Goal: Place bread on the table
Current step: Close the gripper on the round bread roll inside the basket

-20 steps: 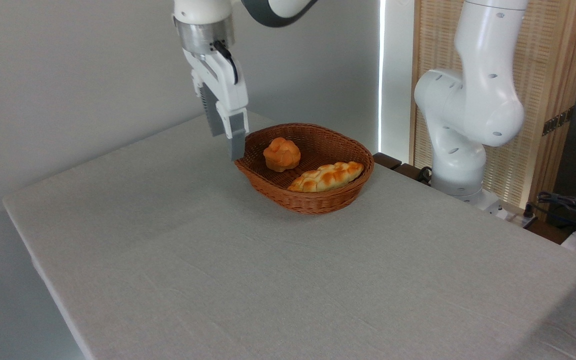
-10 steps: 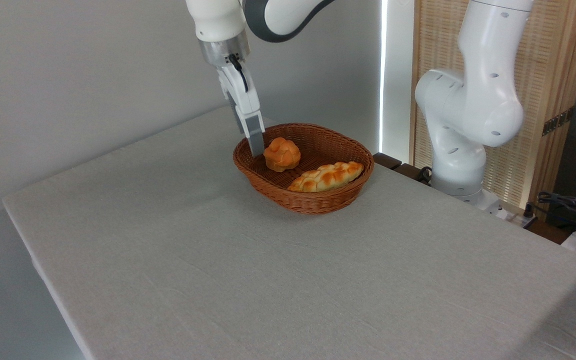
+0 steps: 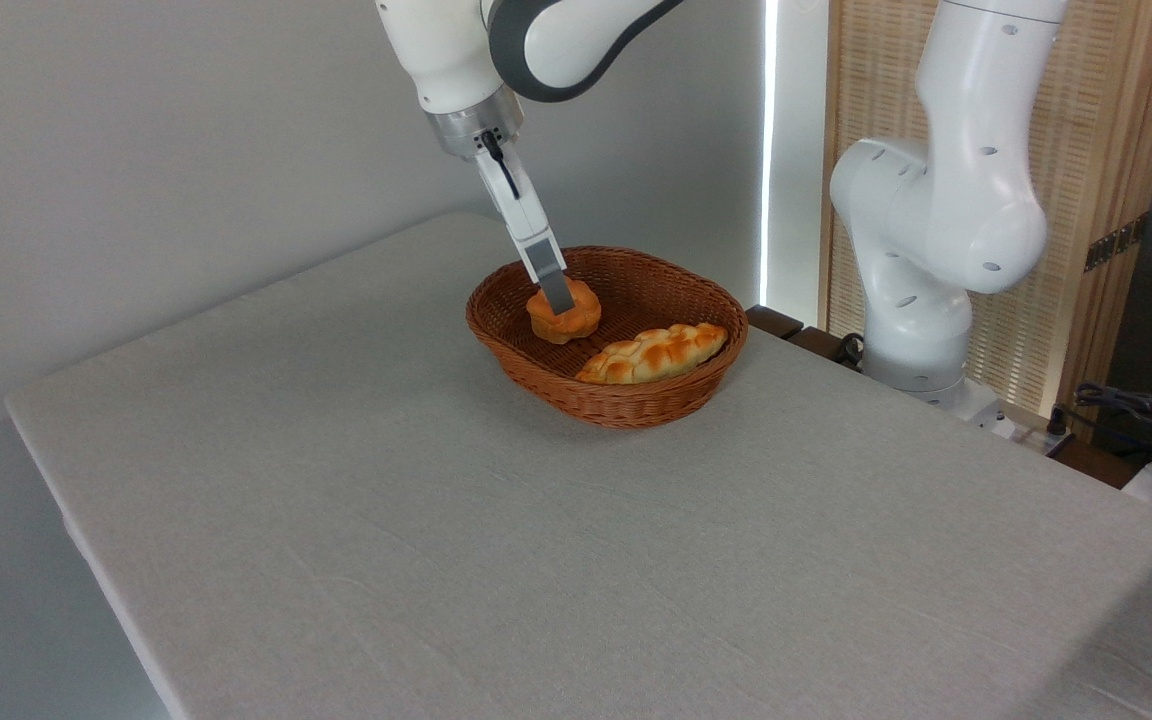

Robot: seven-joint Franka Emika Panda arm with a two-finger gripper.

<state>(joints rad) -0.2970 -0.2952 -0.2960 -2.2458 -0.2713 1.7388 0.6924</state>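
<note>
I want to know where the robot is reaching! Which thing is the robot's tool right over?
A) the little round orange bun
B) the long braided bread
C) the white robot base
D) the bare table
A: the tool is down inside the basket, its grey finger in front of the little round orange bun, while the long braided bread lies apart to the right.
</note>
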